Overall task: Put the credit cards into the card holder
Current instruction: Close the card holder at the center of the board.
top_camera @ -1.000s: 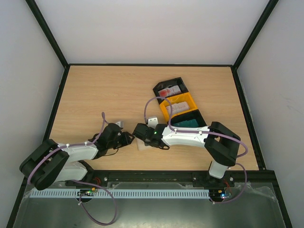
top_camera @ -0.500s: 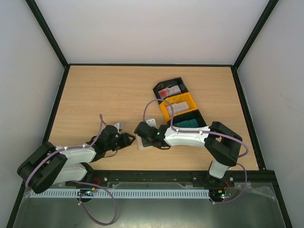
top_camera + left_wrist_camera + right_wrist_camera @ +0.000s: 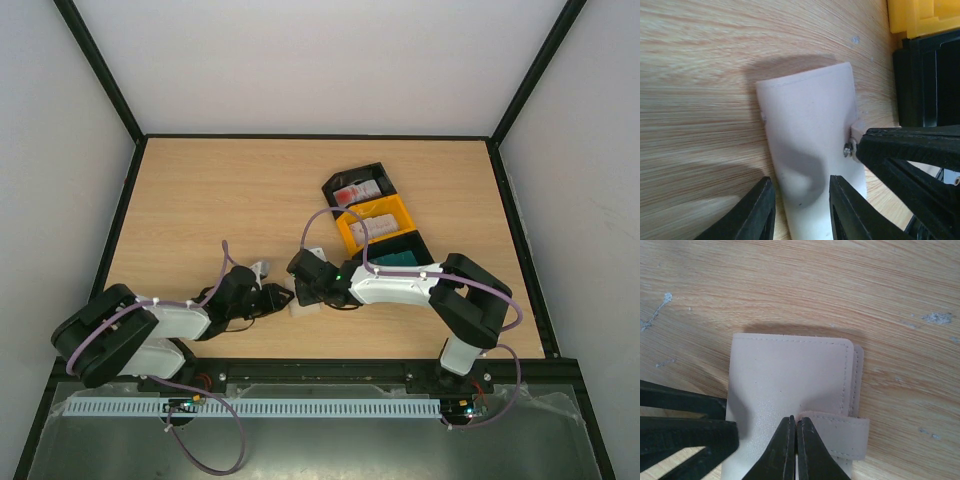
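The card holder (image 3: pixel 304 306) (image 3: pixel 790 385) (image 3: pixel 807 135) lies shut and flat near the front middle, a pale beige wallet with its strap (image 3: pixel 837 432) wrapped over one edge. My right gripper (image 3: pixel 306 287) (image 3: pixel 796 424) is shut, its tips resting on the holder right at the strap's end. I cannot tell whether the strap edge is pinched. My left gripper (image 3: pixel 281 298) (image 3: pixel 802 212) is open and straddles the holder's near end. The credit cards sit in bins: white-red (image 3: pixel 358 191), pale (image 3: pixel 377 227) and teal (image 3: pixel 392 260).
Three joined bins stand behind and to the right of the holder: black (image 3: pixel 372 172), orange (image 3: pixel 347 234) (image 3: pixel 920 15), and black (image 3: pixel 420 243) (image 3: pixel 925 80). Both wrists crowd the holder from either side. Bare wood stretches to the left and to the back.
My left gripper has slid right, up to the card holder, and now straddles it. The right gripper has shifted slightly and stays shut on top of the holder.
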